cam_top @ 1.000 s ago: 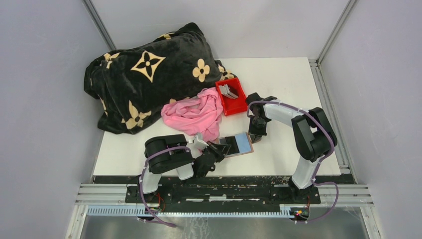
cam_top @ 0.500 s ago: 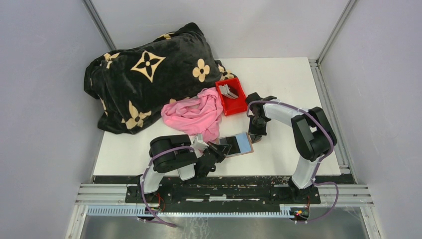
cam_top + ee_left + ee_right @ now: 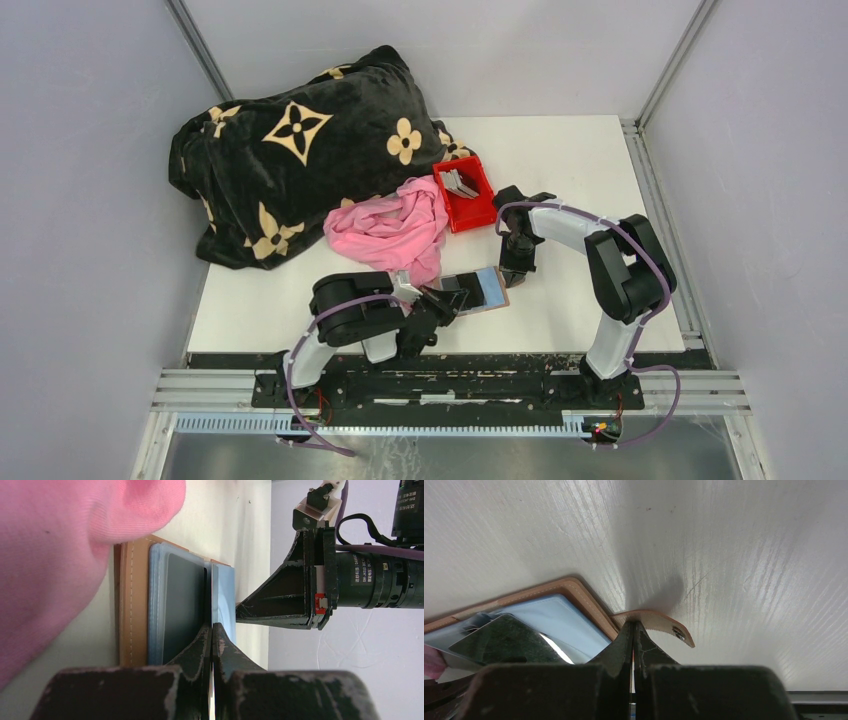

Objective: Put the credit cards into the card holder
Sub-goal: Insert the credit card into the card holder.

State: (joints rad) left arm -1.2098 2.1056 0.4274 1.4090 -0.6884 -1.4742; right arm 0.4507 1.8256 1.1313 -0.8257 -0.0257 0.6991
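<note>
The white worktop point(image 3: 580, 160), enclosed by grey panel walls point(image 3: 90, 150), has open surface along its right edge and far-right corner. The open brown leather card holder point(image 3: 132, 605) lies at the middle of the near edge; the right gripper point(image 3: 634, 627) is clamped on its snap tab point(image 3: 659, 620), and the left gripper point(image 3: 212, 630) is closed on a thin card point(image 3: 212, 595) held edge-on over it. White print on the right arm's black housing point(image 3: 370, 580) is too small to read.

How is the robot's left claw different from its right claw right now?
The left gripper pinches a thin pale card by its edge, over the open card holder. The right gripper pinches the holder's snap tab instead. Seen from above, the left gripper reaches the holder from its left side and the right gripper from its right. Both are shut tight, and both work on the same holder.
</note>
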